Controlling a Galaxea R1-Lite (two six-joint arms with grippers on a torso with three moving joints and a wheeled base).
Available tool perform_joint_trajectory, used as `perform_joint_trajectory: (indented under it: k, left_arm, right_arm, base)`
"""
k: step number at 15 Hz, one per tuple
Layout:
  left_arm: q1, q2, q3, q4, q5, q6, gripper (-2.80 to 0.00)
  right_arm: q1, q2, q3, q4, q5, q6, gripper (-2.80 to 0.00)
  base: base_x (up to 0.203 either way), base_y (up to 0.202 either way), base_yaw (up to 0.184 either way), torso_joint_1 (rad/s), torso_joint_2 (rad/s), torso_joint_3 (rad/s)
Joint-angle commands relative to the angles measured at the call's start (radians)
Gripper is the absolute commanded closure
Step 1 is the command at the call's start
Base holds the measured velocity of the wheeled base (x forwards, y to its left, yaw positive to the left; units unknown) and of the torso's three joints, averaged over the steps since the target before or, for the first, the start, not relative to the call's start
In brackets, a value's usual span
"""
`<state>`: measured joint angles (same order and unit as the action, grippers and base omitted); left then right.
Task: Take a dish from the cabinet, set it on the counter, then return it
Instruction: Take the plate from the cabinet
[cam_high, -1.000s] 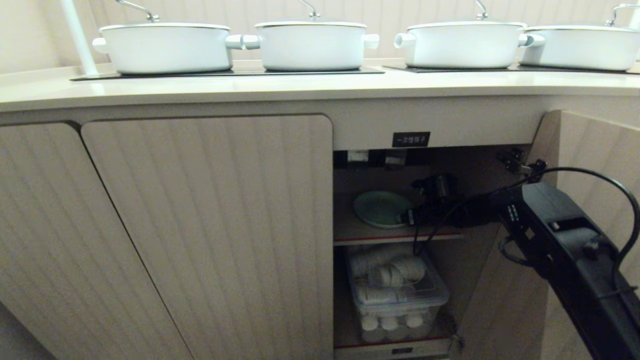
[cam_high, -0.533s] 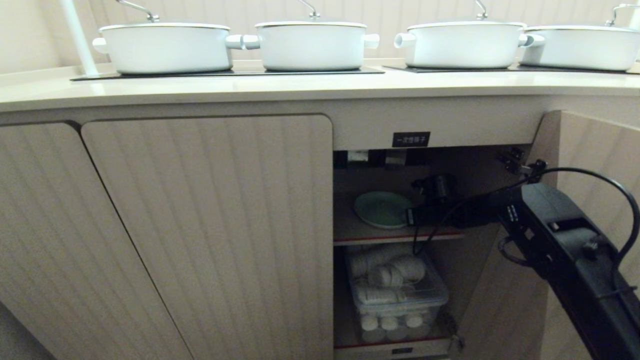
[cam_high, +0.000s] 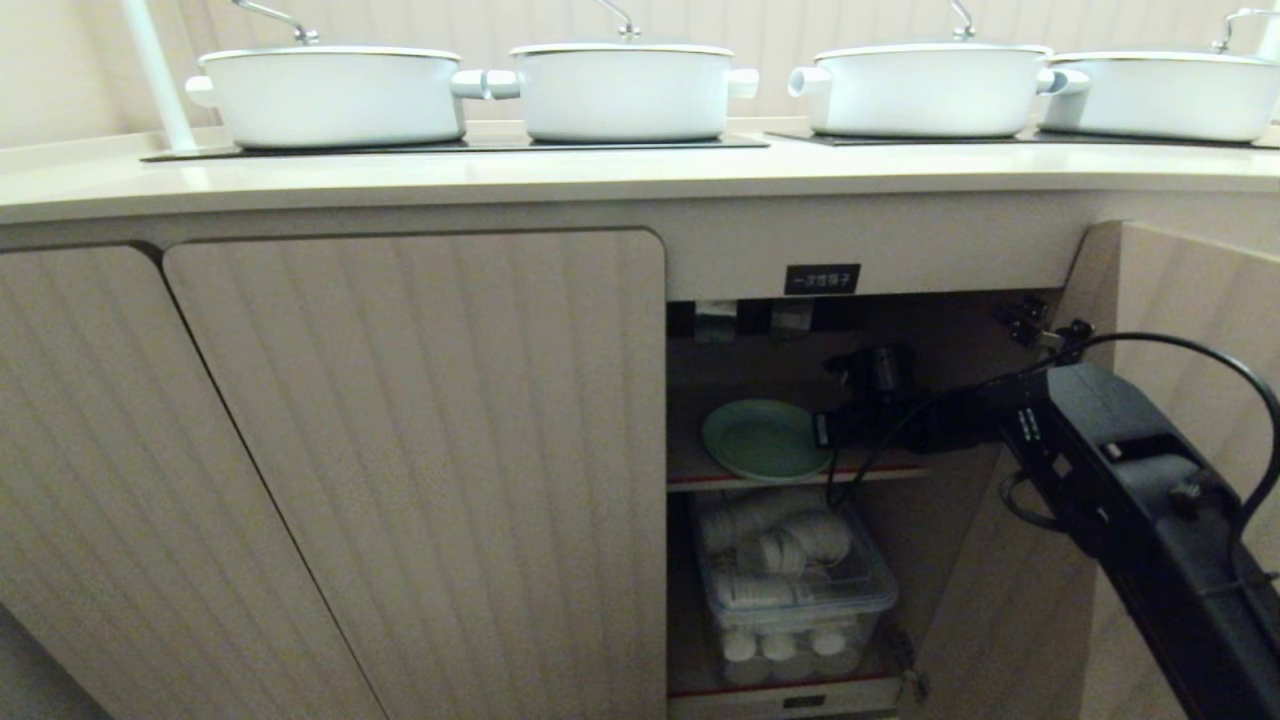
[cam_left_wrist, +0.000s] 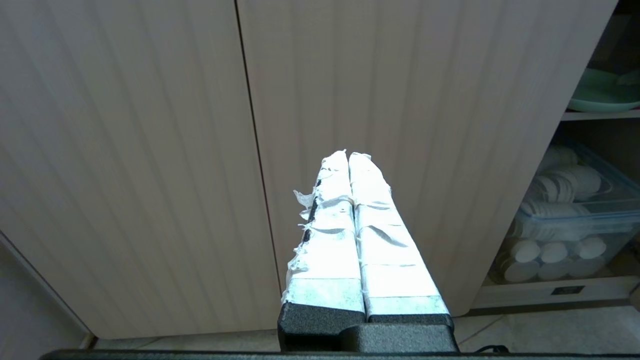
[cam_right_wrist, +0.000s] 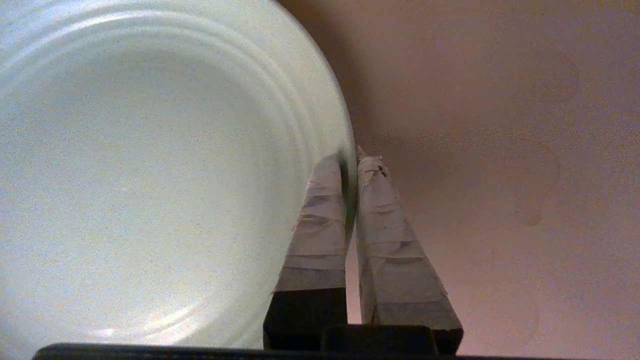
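The left pincer (cam_left_wrist: 349, 156) hangs nearest, outside the cupboards, its taped fingers (cam_left_wrist: 327, 235) pressed together on nothing, facing a closed ribbed door (cam_left_wrist: 400, 100). Farther in, the right arm (cam_high: 1130, 480) reaches through the open doorway of the cabinet (cam_high: 1180, 300), under its small black label (cam_high: 822, 279). The right pincer (cam_right_wrist: 350, 157) is clamped on the rim of the dish (cam_right_wrist: 150, 175), one taped finger (cam_right_wrist: 320, 225) on each face of the edge. The pale green dish (cam_high: 765, 440) extends away from that pincer along the inner shelf (cam_high: 700, 470), near its front edge. Below the pincer, on the cabinet floor, stands a clear lidded box (cam_high: 800, 590) of white cups. Above and beyond it runs the table (cam_high: 600, 170), carrying four white pots (cam_high: 625, 90) on black hob panels (cam_high: 450, 146)
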<state>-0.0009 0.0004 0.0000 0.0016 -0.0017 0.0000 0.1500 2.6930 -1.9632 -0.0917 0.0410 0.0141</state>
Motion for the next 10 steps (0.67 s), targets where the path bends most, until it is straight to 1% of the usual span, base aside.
perform_joint_trajectory:
  k: [1, 7, 10]
  left_arm:
    - [-0.001, 0.0, 0.0, 0.0, 0.0, 0.0, 0.0]
    - [0.001, 0.0, 0.0, -0.001, 0.0, 0.0, 0.0]
    - [0.0, 0.0, 0.0, 0.0, 0.0, 0.0, 0.0]
  right_arm:
    - [0.0, 0.001, 0.0, 0.001, 0.0, 0.0, 0.0]
    - [-0.003, -0.017, 0.001, 0.015, 0.0, 0.007, 0.0]
    - [-0.006, -0.031, 0.003, 0.027, -0.006, 0.07, 0.0]
  base:
    - [0.0, 0.0, 0.0, 0.0, 0.0, 0.0]
    - [0.0, 0.0, 0.0, 0.0, 0.0, 0.0]
    - [0.0, 0.0, 0.0, 0.0, 0.0, 0.0]
